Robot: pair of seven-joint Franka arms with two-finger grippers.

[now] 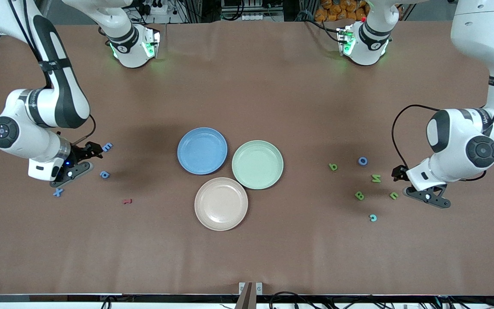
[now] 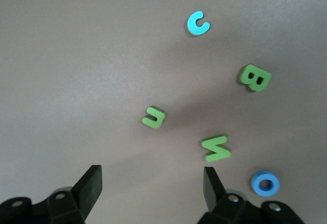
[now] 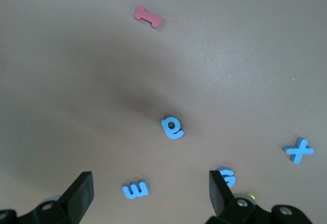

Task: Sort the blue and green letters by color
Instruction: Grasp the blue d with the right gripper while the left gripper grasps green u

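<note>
Across the brown worktop [image 1: 247, 86] I see three plates touching in a cluster at the middle: a blue plate [image 1: 202, 150], a green plate [image 1: 257, 164] and a beige plate [image 1: 221, 204], the beige one nearest the front camera's edge.

Toward the right arm's end, my right end effector [image 1: 92, 151] sits well above the worktop, fingers apart and holding nothing. Blue letters lie around it: an M [image 1: 107, 147] [image 3: 135, 188], a rounded one [image 1: 104, 174] [image 3: 172, 127], an X [image 1: 58, 192] [image 3: 298, 150] closer to the front edge, and one more blue piece [image 3: 225, 177] just beside a finger in the right wrist view. A dark red letter [image 1: 127, 201] [image 3: 147, 16] lies nearer the front edge.

Toward the left arm's end, my left end effector [image 1: 399, 172] also sits well above the worktop, fingers spread and empty. Green letters lie near it: a small hooked one [image 1: 394, 195] [image 2: 153, 116], an N [image 1: 376, 178] [image 2: 216, 148], a B [image 1: 359, 195] [image 2: 255, 77] and one nearer the plates [image 1: 333, 167]. A blue O [image 1: 362, 161] [image 2: 264, 183] and a light blue C [image 1: 372, 217] [image 2: 197, 23] lie among them.
</note>
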